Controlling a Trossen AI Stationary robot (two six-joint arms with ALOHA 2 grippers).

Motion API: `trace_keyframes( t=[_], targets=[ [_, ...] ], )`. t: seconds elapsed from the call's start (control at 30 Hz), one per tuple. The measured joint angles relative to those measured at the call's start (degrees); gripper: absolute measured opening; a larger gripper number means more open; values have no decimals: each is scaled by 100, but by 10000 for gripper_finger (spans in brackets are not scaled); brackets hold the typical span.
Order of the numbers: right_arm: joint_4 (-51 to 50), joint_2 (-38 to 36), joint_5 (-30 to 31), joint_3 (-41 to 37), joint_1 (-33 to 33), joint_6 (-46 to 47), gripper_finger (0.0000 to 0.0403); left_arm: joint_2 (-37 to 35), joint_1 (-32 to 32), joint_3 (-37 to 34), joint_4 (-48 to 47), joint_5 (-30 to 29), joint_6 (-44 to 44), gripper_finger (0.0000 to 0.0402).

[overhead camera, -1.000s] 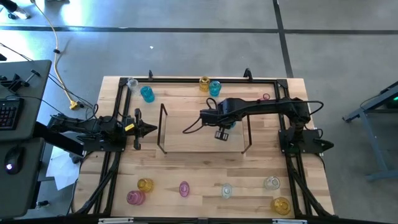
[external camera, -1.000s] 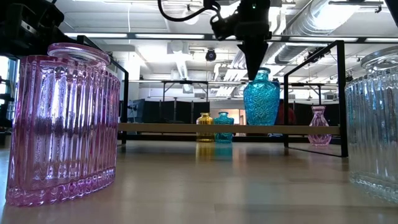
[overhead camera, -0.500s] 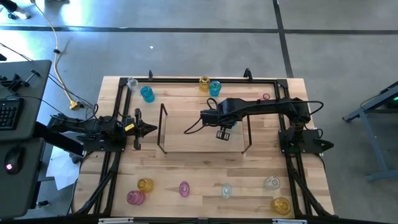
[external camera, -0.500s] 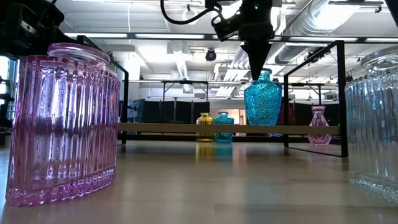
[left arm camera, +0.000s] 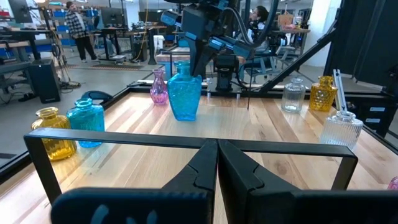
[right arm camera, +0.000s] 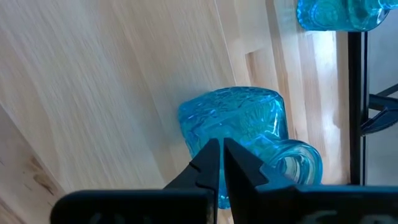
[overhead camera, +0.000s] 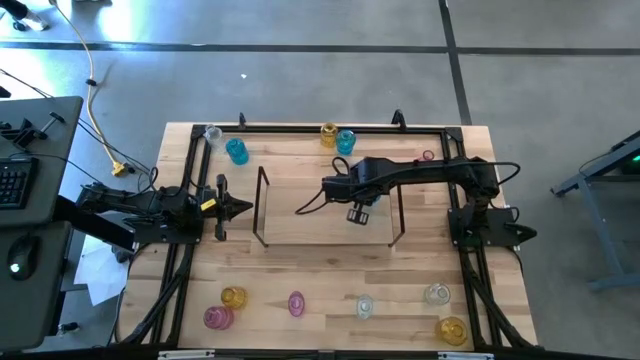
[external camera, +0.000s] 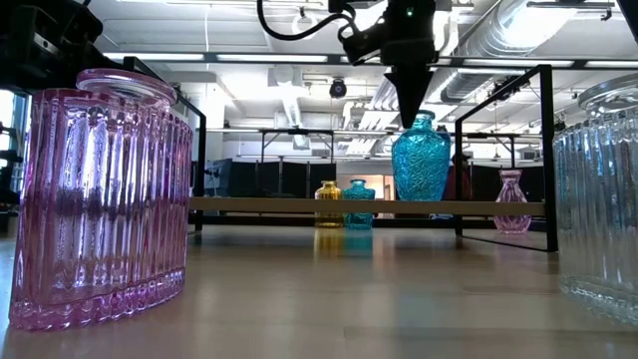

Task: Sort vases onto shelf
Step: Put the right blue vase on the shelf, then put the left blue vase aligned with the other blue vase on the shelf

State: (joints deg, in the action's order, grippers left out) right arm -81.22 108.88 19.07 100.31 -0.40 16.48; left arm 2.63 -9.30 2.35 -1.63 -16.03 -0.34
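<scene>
A cyan vase (external camera: 420, 160) stands upright on its base on the shelf (overhead camera: 300, 225), near the shelf's right wire frame. My right gripper (external camera: 408, 108) points down from above, shut, right beside the vase's neck. In the right wrist view the vase's mouth (right arm camera: 300, 165) lies to one side of the fingers, not between them. My left gripper (overhead camera: 240, 208) waits shut at the table's left, just off the shelf's left end. The other vases stand on the table along its far and near edges. My right gripper comes from above, pointing down, its shut fingers (right arm camera: 239, 163) lying against the side of the cyan vase's neck (right arm camera: 273, 155), just below the mouth. The neck is beside the fingers, not pinched. I cannot tell whether they truly touch. The vase stands upright on the shelf board.
Far edge: a clear vase (overhead camera: 212, 132), two cyan vases (overhead camera: 237, 151) (overhead camera: 346, 141), an amber vase (overhead camera: 328, 133) and a pink vase (overhead camera: 428, 156). Near edge: two amber vases (overhead camera: 233, 297) (overhead camera: 452, 330), two pink vases (overhead camera: 217, 318) (overhead camera: 296, 303) and two clear vases (overhead camera: 364, 307) (overhead camera: 437, 294). The black frame (overhead camera: 300, 128) rings the tabletop.
The right gripper shifted a little toward the shelf's right end. The cyan vase moved slightly with it, leaned for a moment and stands upright now.
</scene>
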Motion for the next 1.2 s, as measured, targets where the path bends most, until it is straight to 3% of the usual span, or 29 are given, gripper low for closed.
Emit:
trace_keyframes(
  t=[0.4,0.57,0.7,0.87,1.2],
  targets=[
    [102,-23,-1,519,182,-551,5,0,-1,-2,0,0,0,5],
    [1279,-325,-307,426,375,-1651,0,0,-2,0,-2,0,-2,5],
    [2441,-727,-820,-62,324,-2210,0,0,-1,0,-2,0,-2,5],
    [3596,-1462,-858,-1131,249,-2507,0,-1,-2,-1,-2,0,28,5],
    [5947,-3784,-858,-3519,-132,-2716,0,-1,-2,-1,4,0,544,5]
  ],
)
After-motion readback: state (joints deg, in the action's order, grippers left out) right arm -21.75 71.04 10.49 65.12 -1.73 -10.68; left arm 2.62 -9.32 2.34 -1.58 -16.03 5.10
